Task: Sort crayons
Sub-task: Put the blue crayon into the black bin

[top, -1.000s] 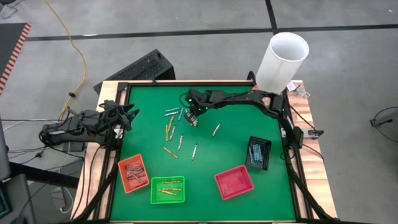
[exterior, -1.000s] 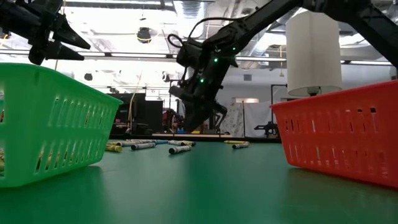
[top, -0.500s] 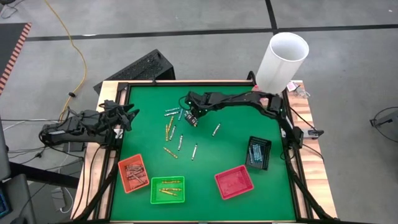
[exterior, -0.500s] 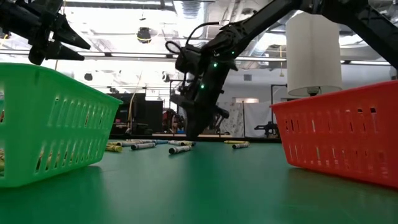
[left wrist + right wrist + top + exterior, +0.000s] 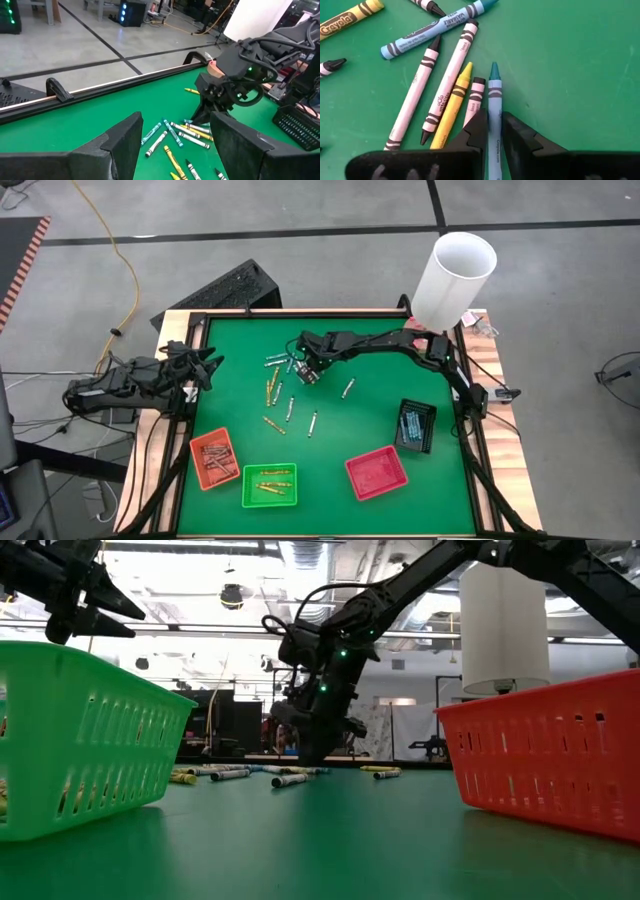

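1. The right claw (image 5: 303,371) is reaching down into the crayons (image 5: 277,376) lying loose on the green worktop (image 5: 340,430), toward its far left part.
2. Its fingers (image 5: 479,131) are standing narrow, one on each side of a light blue crayon (image 5: 494,100) that is lying flat on the worktop; both are touching or just beside it, and I cannot tell which.
3. A yellow crayon (image 5: 453,105) and several grey ones are lying just beside the blue crayon.
4. The left claw (image 5: 207,363) is hanging at the worktop's left edge with its fingers (image 5: 122,145) spread wide and nothing between them.
5. Along the near side, an orange tray (image 5: 214,459) and a green tray (image 5: 269,485) are sitting side by side with crayons in them.
6. A red tray (image 5: 377,472) is sitting farther right, and a black tray (image 5: 415,426) with crayons is sitting near the right edge.
7. A white cylinder (image 5: 452,278) is standing at the far right corner.
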You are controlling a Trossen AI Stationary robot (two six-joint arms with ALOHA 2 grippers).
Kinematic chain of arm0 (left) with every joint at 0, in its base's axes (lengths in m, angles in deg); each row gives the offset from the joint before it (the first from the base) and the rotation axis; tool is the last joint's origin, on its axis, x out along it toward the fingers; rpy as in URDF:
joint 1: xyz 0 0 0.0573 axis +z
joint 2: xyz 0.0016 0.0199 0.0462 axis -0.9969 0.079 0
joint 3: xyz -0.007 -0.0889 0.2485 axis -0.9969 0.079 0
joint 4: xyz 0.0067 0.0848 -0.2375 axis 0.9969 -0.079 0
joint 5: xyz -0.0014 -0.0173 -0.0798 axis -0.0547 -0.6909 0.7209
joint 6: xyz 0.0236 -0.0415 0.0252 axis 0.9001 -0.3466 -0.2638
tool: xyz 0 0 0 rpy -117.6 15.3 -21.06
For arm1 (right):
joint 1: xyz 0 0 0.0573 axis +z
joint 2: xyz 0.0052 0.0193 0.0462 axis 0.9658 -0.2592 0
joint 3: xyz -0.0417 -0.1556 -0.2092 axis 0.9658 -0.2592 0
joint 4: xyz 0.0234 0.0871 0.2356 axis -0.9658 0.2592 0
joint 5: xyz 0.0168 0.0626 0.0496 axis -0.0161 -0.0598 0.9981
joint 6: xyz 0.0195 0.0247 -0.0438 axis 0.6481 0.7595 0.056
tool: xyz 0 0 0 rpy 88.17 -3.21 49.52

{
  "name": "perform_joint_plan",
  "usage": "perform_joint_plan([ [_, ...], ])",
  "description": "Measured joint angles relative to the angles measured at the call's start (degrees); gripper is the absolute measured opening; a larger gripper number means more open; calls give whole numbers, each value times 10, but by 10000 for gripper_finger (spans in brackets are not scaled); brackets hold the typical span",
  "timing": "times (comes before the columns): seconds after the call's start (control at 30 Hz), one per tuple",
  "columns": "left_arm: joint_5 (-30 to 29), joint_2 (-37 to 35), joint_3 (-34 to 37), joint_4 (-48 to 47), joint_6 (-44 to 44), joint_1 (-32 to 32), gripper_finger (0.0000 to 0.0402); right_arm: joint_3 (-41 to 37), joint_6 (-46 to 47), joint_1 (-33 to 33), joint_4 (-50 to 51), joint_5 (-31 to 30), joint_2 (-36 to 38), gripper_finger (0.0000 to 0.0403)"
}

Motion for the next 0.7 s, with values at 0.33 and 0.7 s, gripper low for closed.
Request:
perform_joint_plan([
  [0.33, 0, 0, 0, 0, 0, 0, 223, 2, -62, 6, 92, 6, 2, 70],
  [0.7, 0, 0, 0, 0, 0, 0, 223, 2, -81, 12, 131, 17, 2, 35],
])
